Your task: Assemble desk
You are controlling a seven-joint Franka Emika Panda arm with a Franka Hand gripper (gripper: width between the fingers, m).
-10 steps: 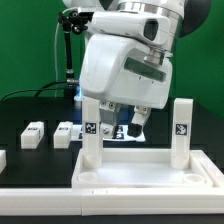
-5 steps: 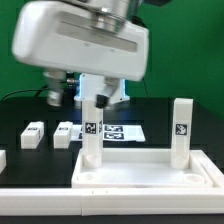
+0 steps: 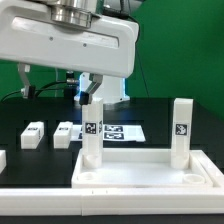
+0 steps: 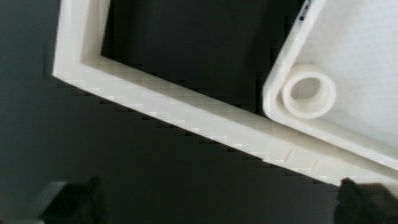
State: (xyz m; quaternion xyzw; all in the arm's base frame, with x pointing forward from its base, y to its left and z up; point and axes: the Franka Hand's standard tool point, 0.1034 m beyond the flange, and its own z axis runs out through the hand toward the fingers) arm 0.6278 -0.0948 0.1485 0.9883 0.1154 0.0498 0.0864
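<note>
Standing: two white square post legs in white plastic desk top.
Your jaws gape empty; two more legs lie loose.

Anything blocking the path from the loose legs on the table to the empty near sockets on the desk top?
Nothing visible lies between them. The loose legs rest apart from the desk top, and its near socket on the exterior view's left looks empty. The upright leg stands beside that path; best pass wide.
</note>
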